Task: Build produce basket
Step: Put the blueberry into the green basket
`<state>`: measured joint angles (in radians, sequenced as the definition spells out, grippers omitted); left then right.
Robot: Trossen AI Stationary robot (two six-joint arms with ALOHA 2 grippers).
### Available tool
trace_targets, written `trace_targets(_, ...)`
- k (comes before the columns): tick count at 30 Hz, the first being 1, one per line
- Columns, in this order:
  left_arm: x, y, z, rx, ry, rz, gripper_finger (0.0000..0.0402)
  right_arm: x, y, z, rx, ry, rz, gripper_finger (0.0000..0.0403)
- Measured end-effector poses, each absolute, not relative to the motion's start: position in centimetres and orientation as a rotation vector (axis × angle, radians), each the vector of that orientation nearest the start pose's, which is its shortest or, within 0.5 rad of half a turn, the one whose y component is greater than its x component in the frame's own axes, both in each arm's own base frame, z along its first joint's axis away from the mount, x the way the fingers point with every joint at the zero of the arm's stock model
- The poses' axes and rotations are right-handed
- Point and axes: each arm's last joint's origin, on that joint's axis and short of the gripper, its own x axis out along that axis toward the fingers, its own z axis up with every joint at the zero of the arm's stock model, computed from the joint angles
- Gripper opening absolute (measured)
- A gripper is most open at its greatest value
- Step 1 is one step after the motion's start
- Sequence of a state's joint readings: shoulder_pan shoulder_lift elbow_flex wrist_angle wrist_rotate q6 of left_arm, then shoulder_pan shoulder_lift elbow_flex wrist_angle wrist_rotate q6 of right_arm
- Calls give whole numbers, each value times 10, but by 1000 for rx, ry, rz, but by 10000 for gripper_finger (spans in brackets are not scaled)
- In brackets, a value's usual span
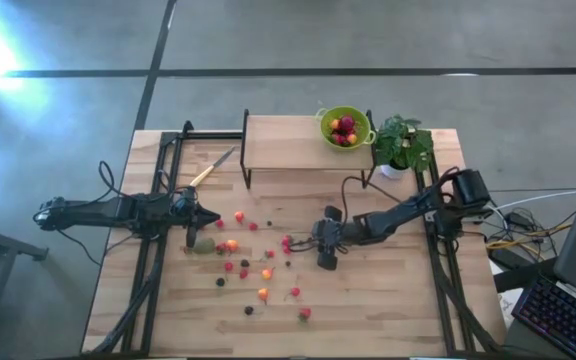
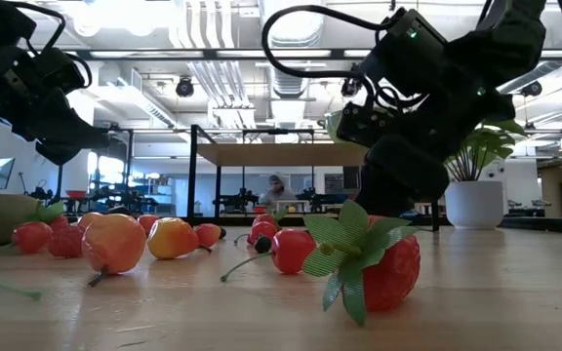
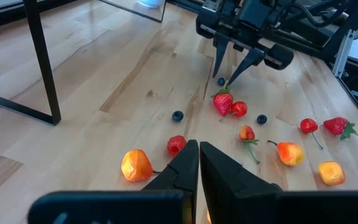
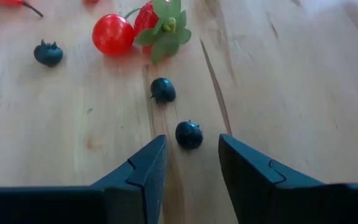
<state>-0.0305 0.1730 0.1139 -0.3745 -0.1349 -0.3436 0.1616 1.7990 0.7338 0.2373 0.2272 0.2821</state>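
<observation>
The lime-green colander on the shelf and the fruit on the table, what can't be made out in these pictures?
- Lime-green round colander: the high view shows a few red and yellow fruits inside, too small to count; the low view hides it behind the right arm.
- Brownish-green oval kiwi-like fruit: partly cut off by the low view's left edge.

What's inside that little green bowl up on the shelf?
The green bowl holds a few red and yellowish fruits, piled in the middle. Whatever lies beneath that top layer is covered.
</observation>
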Motion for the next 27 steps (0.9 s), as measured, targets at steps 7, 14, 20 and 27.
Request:
trace_targets(7,96,1,154,-302,410,176,21,317,45,100,115,772,-174,122)
trace_targets(14,96,1,154,-302,410,176,21,319,45,95,116,776,-179,106)
trace_targets(20,96,1,154,-302,410,176,21,321,46,95,117,772,-178,84)
trace_targets(27,96,1,154,-302,410,176,21,321,46,95,114,776,-174,52)
